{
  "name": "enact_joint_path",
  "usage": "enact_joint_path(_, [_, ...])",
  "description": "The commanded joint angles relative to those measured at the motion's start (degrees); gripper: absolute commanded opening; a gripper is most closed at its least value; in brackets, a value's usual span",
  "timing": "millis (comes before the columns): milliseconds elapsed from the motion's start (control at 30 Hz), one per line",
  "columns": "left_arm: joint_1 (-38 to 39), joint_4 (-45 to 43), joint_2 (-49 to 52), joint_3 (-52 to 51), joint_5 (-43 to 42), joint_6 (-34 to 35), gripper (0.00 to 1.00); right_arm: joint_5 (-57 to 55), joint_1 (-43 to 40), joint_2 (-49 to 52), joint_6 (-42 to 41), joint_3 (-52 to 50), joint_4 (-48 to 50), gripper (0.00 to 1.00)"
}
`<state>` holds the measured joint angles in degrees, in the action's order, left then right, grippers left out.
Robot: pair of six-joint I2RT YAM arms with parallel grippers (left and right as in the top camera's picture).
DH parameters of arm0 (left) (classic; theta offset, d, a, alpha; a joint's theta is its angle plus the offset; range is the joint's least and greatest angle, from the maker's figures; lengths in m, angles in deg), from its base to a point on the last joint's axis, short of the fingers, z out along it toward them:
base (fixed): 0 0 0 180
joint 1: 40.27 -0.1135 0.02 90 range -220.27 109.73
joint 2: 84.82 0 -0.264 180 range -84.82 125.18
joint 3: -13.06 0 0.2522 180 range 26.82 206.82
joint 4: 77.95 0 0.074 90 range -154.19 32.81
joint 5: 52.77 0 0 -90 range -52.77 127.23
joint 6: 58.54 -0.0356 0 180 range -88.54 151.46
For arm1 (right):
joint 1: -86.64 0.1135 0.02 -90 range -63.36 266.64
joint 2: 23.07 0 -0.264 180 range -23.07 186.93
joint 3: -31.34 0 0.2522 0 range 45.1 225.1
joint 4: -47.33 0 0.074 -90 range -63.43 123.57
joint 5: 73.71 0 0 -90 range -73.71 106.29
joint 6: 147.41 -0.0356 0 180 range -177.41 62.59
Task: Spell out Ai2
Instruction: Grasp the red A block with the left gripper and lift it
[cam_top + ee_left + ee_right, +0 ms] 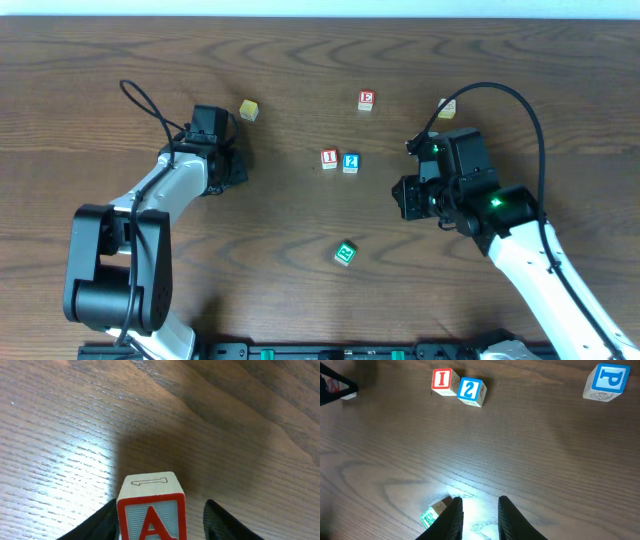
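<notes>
— Where is the A block [151, 510]?
— Between my left fingers [102, 525], over at the left side of the worktop [280, 220]. Its red A faces my wrist camera. One finger lies against its side and a clear gap shows before the other, so these fingers stand apart around it rather than clamped.
— And the other two?
— The I block [329, 158] and the 2 block [350, 162] sit side by side near the middle of the worktop, not quite touching, the I on the left seen from overhead.
— Your right side?
— My right fingers [451, 517] are drawn nearly together, only a narrow strip of wood showing between them, and they hold nothing. A green-lettered block [431, 516] lies just beside them. The P block [606, 381] and the E block [366, 100] stand well apart from the pair
</notes>
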<state>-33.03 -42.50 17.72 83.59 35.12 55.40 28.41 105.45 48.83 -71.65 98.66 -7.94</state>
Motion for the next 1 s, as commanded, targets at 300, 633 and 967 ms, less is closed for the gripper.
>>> enact_joint_path(300, [-0.09,0.59,0.85,1.20,1.46,0.57,0.41,0.37,-0.52,0.44,-0.55,-0.07,-0.09,0.26])
enact_joint_path(633, [-0.09,0.59,0.85,1.20,1.99,0.52,0.33,0.37,-0.50,0.44,-0.55,-0.07,-0.70,0.27])
enact_joint_path(967, [-0.04,1.03,0.83,1.33,1.60,0.46,0.17,0.37,-0.50,0.44,-0.52,-0.07,-0.66,0.27])
